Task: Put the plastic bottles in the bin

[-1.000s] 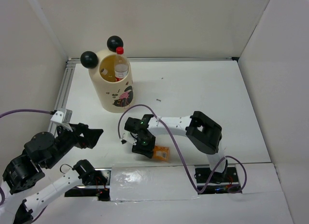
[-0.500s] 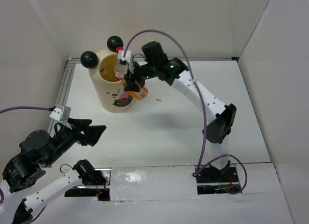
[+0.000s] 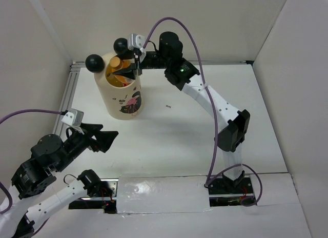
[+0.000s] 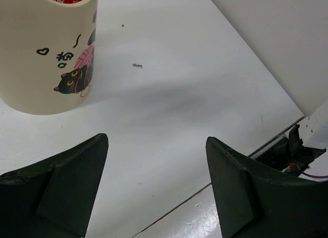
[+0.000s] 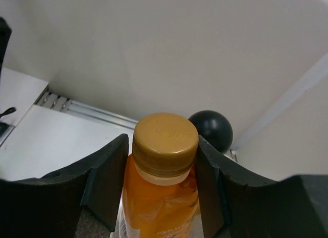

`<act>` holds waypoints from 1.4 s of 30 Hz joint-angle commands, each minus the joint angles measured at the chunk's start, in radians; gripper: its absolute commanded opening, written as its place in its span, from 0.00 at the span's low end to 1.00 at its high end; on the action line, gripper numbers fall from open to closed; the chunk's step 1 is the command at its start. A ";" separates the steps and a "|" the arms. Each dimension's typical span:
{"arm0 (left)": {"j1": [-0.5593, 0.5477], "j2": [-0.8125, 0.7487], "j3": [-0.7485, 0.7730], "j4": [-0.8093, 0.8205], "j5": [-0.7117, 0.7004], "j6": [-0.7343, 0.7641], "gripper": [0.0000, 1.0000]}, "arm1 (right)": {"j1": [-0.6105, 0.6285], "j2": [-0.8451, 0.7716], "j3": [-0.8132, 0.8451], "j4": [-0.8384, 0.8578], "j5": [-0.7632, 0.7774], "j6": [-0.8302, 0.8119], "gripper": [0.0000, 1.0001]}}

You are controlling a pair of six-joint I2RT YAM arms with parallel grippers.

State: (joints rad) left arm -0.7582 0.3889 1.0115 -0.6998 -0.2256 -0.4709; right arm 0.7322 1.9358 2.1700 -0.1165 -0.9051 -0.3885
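- Top external view shows the white table (image 3: 205, 120), walled on three sides, with both arms based at its near edge.
- The right arm (image 3: 215, 102) stretches far across to the back-left corner, a purple cable looping above it.
- The left arm (image 3: 46, 161) sits folded at the near-left, well apart from everything else.
- The bin (image 3: 123, 97) stands upright at the back-left of the table, its cartoon cat print (image 4: 74, 79) facing the near side. A strip of red label shows at its rim at the top of the left wrist view.
- The left gripper (image 3: 105, 138) hangs above bare table, pointed across the open table to the right of the bin. Its jaws are spread wide with nothing between them.
- The right gripper (image 3: 128, 68) hovers over the bin's mouth. Its fingers (image 5: 105, 181) press either side of the orange bottle (image 3: 119, 73), just below the cap.
- The orange bottle is tilted over the bin's opening, its tan cap (image 5: 165, 143) leaning towards the left ball ear (image 3: 94, 62). How deep its base sits cannot be told.
- The other ball ear (image 3: 120, 44) sits just behind the gripper.
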 commanded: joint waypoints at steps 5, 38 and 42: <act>-0.004 -0.008 -0.024 0.071 0.015 0.003 0.89 | 0.032 0.100 0.034 0.348 0.081 0.112 0.00; -0.004 -0.045 -0.014 0.003 0.015 0.012 0.93 | 0.068 0.224 -0.191 0.652 0.365 0.197 0.00; -0.004 -0.055 -0.014 -0.006 0.015 0.012 0.94 | 0.068 0.224 -0.231 0.664 0.374 0.197 0.00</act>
State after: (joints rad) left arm -0.7582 0.3527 0.9798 -0.7147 -0.2157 -0.4732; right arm 0.7944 2.1593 1.9675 0.4843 -0.5587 -0.1940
